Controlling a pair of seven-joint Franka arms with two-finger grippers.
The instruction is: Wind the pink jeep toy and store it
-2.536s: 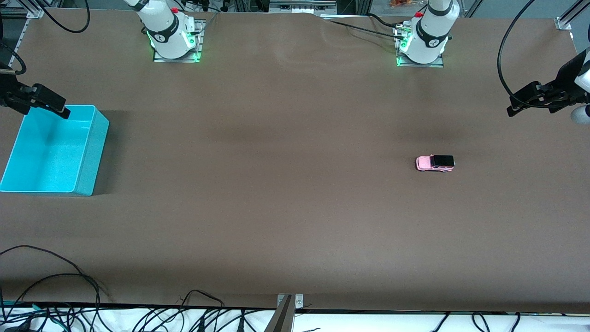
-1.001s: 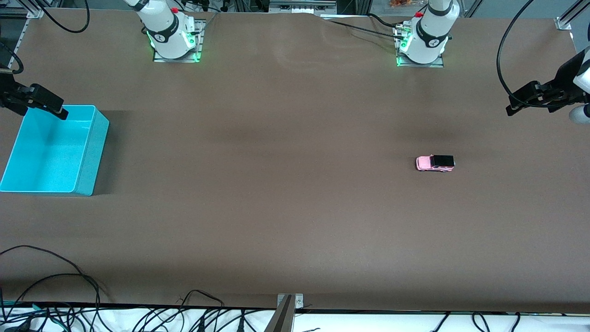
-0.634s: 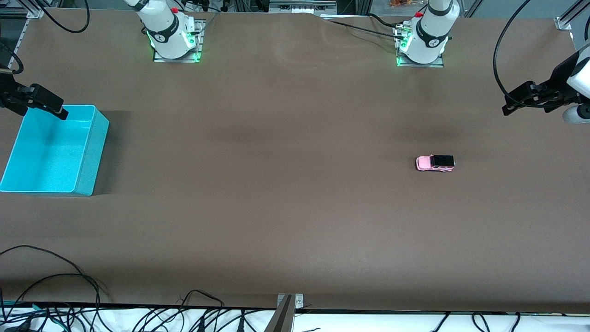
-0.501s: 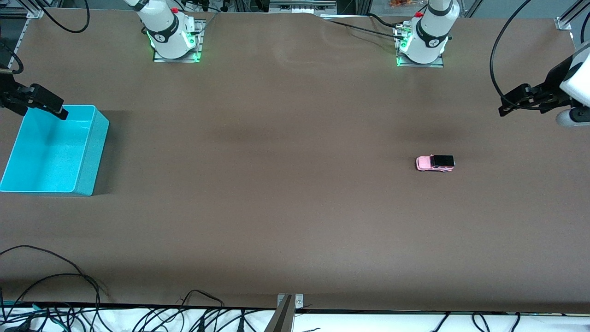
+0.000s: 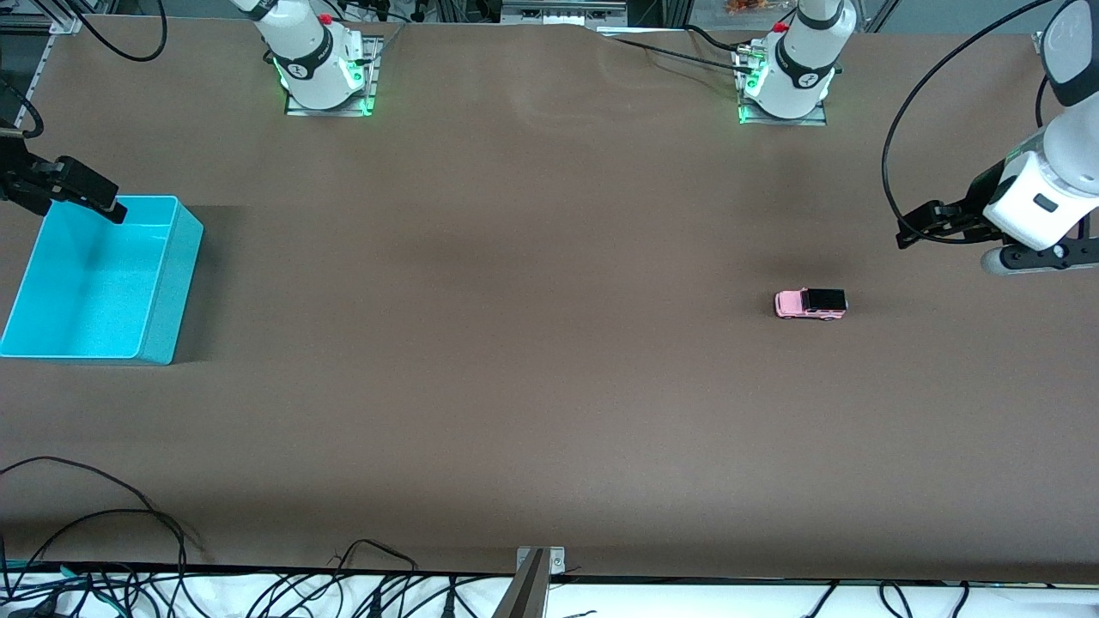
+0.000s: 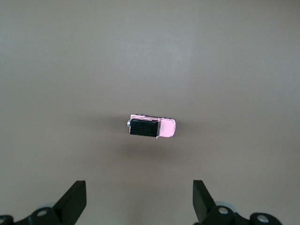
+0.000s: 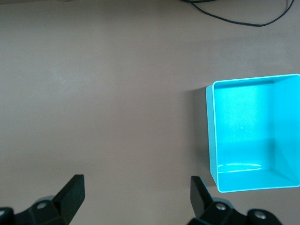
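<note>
The pink jeep toy (image 5: 810, 304) stands on its wheels on the brown table toward the left arm's end; it also shows in the left wrist view (image 6: 152, 127). My left gripper (image 5: 908, 235) is open and empty in the air, over the table beside the jeep toward the table's end, and its open fingers (image 6: 75, 201) frame bare table. The turquoise bin (image 5: 163, 283) stands empty at the right arm's end and shows in the right wrist view (image 7: 210, 122). My right gripper (image 5: 107, 208) is open and empty over the table beside the bin.
Loose cables (image 5: 103, 524) lie along the table edge nearest the front camera. The two arm bases (image 5: 322, 64) stand at the edge farthest from it. A black cable (image 7: 234, 16) crosses the right wrist view.
My left arm has swung in from the table's end toward the jeep and lower. My right gripper has held still. The jeep has not moved.
</note>
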